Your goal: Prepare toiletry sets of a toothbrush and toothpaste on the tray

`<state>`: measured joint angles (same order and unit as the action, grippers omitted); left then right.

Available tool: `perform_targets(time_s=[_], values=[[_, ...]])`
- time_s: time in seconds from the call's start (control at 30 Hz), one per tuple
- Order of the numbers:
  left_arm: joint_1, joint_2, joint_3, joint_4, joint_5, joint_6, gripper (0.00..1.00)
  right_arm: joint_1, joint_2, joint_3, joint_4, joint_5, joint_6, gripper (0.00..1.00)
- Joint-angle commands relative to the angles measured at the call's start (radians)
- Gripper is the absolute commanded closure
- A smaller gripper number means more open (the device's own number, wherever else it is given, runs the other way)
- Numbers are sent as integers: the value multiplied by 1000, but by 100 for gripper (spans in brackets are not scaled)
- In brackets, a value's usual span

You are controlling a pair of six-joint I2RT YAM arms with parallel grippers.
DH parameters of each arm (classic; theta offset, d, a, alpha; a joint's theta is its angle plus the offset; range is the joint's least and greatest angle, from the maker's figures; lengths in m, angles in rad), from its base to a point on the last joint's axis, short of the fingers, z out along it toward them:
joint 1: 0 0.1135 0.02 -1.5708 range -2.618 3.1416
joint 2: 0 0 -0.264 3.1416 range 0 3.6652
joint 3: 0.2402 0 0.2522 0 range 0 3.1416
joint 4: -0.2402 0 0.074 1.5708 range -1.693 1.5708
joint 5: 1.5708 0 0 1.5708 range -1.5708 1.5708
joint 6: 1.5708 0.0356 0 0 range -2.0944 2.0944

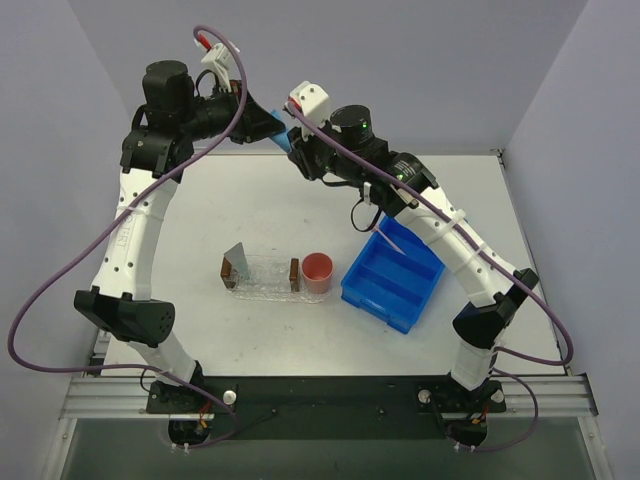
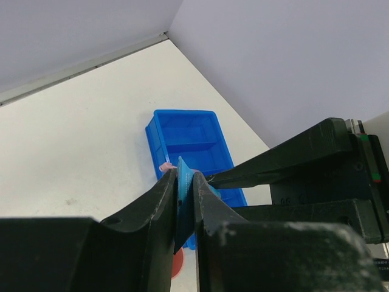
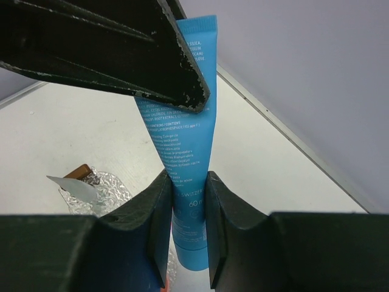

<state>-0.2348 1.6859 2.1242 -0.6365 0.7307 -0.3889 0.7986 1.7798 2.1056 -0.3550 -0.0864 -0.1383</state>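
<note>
Both grippers hold the light blue toothpaste tube (image 3: 181,137) in the air above the table's far edge. My right gripper (image 3: 188,182) is shut on its lower end near the cap. My left gripper (image 2: 182,176) is shut on its flat crimped end (image 2: 184,182). In the top view the left gripper (image 1: 272,127) and the right gripper (image 1: 298,142) meet at the tube (image 1: 284,137). The clear bumpy tray (image 1: 262,280) lies mid-table, and the whitish-grey flat piece (image 1: 237,262) leans on it. A thin pink toothbrush (image 1: 392,238) lies across the blue bin.
The blue divided bin (image 1: 393,280) sits right of the tray. A pink cup (image 1: 318,272) stands between them. Two small brown blocks (image 1: 294,272) sit at the tray's ends. Grey walls stand close behind the far table edge.
</note>
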Motion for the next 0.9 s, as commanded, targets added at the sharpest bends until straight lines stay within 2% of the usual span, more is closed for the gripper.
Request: perform_targets(time_s=[0.0, 0.1, 0.13, 0.2, 0.33, 0.43, 0.67, 0.87], values=[[-6, -8, -3, 6, 32, 13, 86, 7, -51, -1, 83, 31, -20, 100], [-8, -9, -6, 9, 42, 13, 100, 13, -46, 4, 87, 40, -26, 100], [-6, -6, -6, 9, 45, 21, 100, 13, -45, 4, 88, 40, -27, 100], [-8, -3, 2, 0, 58, 38, 100, 14, -46, 2, 87, 42, -29, 94], [-8, 1, 23, -40, 59, 126, 100, 19, -54, -15, 82, 34, -38, 70], [-6, -5, 19, -48, 53, 176, 100, 21, -62, -28, 77, 27, -41, 63], [-3, -29, -27, -29, 44, 234, 100, 22, -72, -50, 67, 28, -46, 52], [18, -89, -137, -12, 0, 350, 100, -12, -132, -105, 59, 56, -64, 47]])
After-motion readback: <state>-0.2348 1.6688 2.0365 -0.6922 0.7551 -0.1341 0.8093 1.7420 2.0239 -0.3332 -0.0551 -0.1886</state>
